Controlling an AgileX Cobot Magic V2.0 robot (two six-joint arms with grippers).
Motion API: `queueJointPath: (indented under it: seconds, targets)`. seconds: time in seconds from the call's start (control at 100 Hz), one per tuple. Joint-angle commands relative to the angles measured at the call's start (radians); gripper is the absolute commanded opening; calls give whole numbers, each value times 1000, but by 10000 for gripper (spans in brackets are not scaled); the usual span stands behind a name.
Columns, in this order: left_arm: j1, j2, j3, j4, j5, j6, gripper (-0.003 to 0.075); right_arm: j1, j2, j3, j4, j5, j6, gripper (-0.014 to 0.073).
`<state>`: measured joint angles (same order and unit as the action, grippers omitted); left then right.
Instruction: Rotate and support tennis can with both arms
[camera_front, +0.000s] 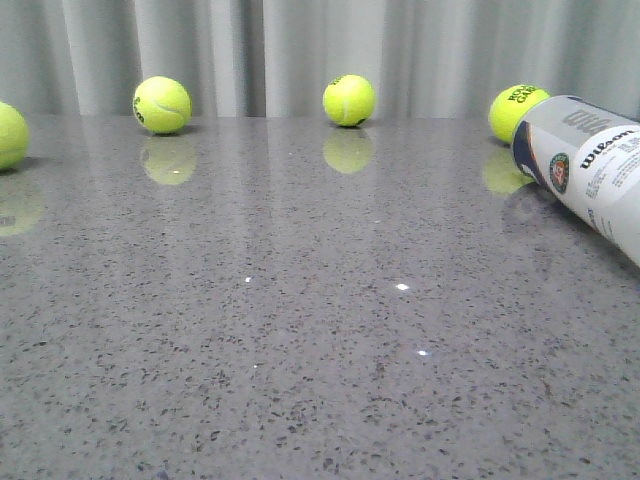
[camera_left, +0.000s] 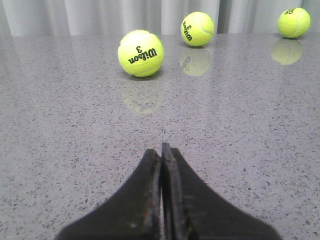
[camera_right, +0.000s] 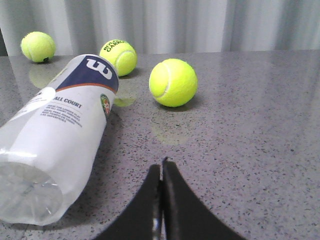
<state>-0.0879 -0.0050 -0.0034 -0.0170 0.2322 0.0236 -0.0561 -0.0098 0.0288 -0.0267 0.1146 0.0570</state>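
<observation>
Lying on its side on the grey speckled table (camera_front: 300, 330), the tennis can (camera_front: 590, 165) sits at the right edge of the front view, partly cut off by the frame, its navy panel and round emblem showing. A tennis ball (camera_front: 517, 112) rests just behind its far end. Three more balls sit along the back by the curtain (camera_front: 300, 50): one near the middle (camera_front: 349, 100), one toward the left (camera_front: 162, 104), and one at the left edge (camera_front: 10, 135). From the right wrist, the right gripper (camera_right: 161, 170) has its black fingers pressed together, holding nothing, just beside the can's clear end, with one ball (camera_right: 173, 83) ahead of it. The left gripper (camera_left: 161, 152) is likewise closed and empty, above bare table, well apart from the ball marked Wilson 3 (camera_left: 141, 53)
</observation>
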Motion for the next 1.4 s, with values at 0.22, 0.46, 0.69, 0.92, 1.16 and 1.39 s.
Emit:
queueJointPath:
  seconds: [0.22,0.46,0.69,0.92,1.16,1.39]
  targets:
    - [3,-38,49,-8,-70,-2,-21,-8,-22,-21,0,-73,-7,-66]
    - [3,-38,49,-8,-70,-2,-21,-8,-22,-21,0,-73,-7,-66]
    - [3,-38,49,-8,-70,-2,-21,-8,-22,-21,0,-73,-7,-66]
    - [3,-38,49,-8,-70,-2,-21,-8,-22,-21,0,-73,-7,-66]
    - [3,-38,49,-8,-70,-2,-21,-8,-16,-79,0,4,-7,-66]
    - [3,-38,49,-8,-70,-2,-21,-8,109,-271,-6,195,-7,-66]
